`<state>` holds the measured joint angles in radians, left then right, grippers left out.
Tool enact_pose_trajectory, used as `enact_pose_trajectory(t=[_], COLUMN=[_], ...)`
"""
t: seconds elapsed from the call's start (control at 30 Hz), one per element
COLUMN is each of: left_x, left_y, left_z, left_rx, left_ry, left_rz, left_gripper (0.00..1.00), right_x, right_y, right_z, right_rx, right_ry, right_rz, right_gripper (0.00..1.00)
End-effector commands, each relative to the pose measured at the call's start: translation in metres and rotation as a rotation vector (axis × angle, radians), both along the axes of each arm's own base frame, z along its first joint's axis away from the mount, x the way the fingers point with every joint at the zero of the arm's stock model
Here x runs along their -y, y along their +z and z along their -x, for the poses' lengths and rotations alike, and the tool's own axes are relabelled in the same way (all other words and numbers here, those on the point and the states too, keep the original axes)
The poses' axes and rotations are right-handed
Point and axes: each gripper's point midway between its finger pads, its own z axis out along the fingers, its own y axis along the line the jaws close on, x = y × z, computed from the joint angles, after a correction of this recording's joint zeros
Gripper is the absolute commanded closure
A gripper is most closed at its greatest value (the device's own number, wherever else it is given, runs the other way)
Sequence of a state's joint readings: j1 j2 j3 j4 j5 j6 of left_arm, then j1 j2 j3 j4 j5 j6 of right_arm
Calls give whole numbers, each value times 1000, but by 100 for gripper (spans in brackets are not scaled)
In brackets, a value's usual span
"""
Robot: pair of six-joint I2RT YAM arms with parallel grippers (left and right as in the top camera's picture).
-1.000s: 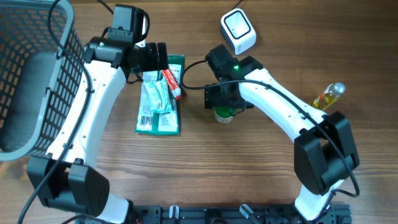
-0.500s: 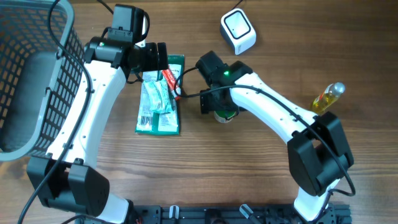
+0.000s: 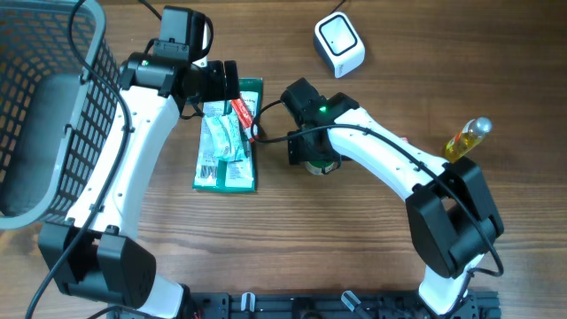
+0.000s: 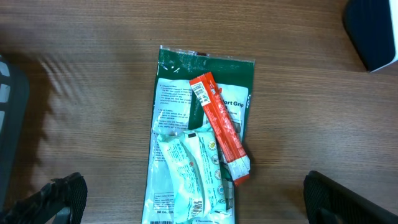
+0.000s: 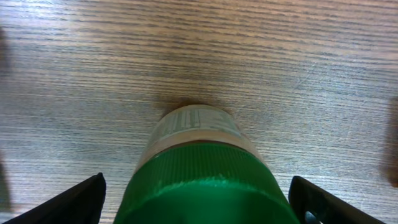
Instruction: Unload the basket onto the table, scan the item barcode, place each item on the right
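At the middle of the worktop (image 5: 62, 62), my right end effector (image 5: 199, 198) hangs wide open astride the green-capped bottle (image 5: 196, 127), gripping nothing. Closing off-centre on the cap could tip it, or hide its barcode from the white scanner (image 3: 339, 44).
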<state>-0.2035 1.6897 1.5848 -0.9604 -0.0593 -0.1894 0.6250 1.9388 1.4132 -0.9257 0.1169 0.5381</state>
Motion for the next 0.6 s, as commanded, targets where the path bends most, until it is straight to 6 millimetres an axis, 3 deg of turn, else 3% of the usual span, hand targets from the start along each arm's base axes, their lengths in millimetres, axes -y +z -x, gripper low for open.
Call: enact_pose_trajectory(t=[0.0,0.57], left_x=[-3,-3], left_y=[-2,-2], left_z=[-2,-2], left_rx=[-2,-2], left_ry=[17,16], left_rz=[-4,-4], left_gripper=[0,0], right_x=[6,8], right_y=[-10,-10], right_z=[0,-3], right_rx=[-9,8], right_ry=[-18,-13], right_rz=[26,39], right_gripper=[7,10])
